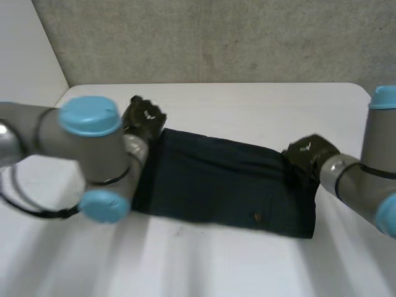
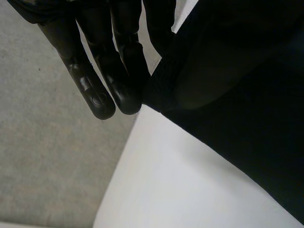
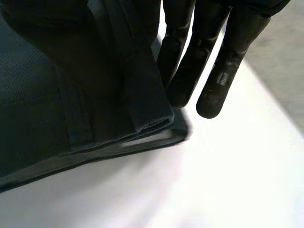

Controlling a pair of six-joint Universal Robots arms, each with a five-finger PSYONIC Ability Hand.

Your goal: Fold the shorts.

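Shorts (image 1: 223, 185) of dark cloth lie flat across the white table (image 1: 247, 102) as a long strip between the two arms. The left hand (image 1: 143, 117) is at the far corner on the robot's left. In its wrist view the fingers (image 2: 97, 90) are straight, and the ribbed corner sits against their tips, raised a little off the table. It looks like a pinch against the thumb, though the thumb itself is hidden behind cloth. The right hand (image 1: 306, 154) is at the far edge on the opposite end. There its straight fingers (image 3: 211, 80) run down beside a stacked hem whose top layer stands slightly clear of the layer below, so it too appears to hold cloth and not merely rest on it.

The step in hand seems to be lifting the far edge to bring it over toward the near one. To do it well, both hands should rise together and level, keeping the edge taut between them so the middle does not sag or bunch. The right hand seems to have only the upper layer, so the lower one may stay behind. Both hands should then travel evenly, so that edge meets edge.
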